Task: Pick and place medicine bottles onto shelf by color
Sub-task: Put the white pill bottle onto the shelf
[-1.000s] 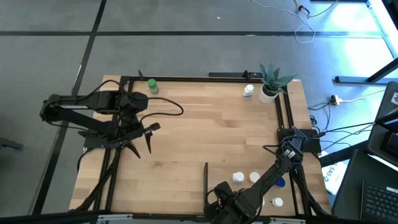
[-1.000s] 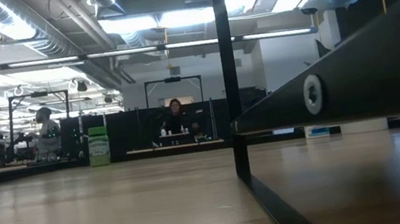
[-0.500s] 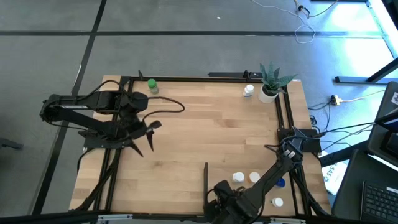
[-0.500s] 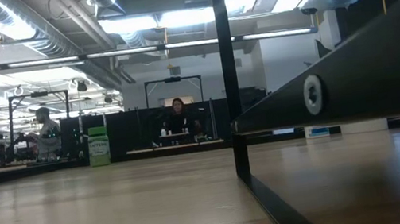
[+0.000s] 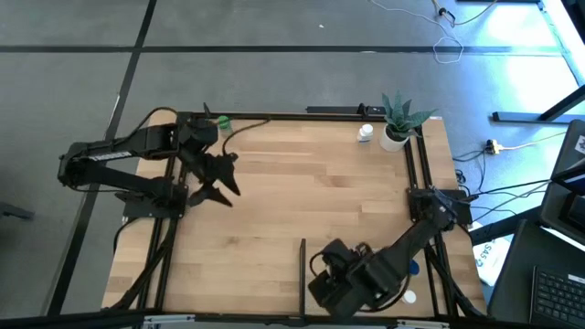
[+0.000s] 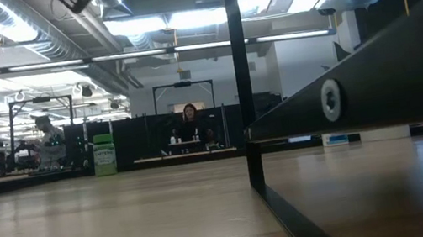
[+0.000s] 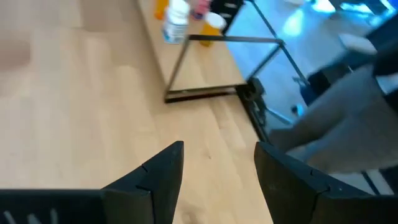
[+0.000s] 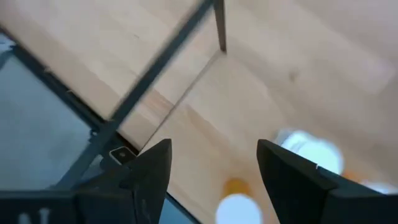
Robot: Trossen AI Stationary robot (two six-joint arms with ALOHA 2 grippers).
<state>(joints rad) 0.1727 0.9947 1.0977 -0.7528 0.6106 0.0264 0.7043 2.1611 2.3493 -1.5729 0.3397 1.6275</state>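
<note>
Pale wood planks fill the table (image 5: 302, 196) — and both arms are up over them, empty-handed. The left gripper (image 7: 214, 171) hovers at nine o'clock with fingers spread, holding nothing; the green bottle (image 5: 222, 122) sits just beyond it at eleven. The right gripper (image 8: 212, 168), jaws parted too, hangs at five o'clock beside the black divider bar (image 5: 303, 258), over white-capped bottles (image 8: 309, 148). Best approach, I'd judge: drop square over one cap, then close. One more bottle stands by the potted plant (image 5: 398, 118). Beyond lies a grey floor — an office with a seated person.
</note>
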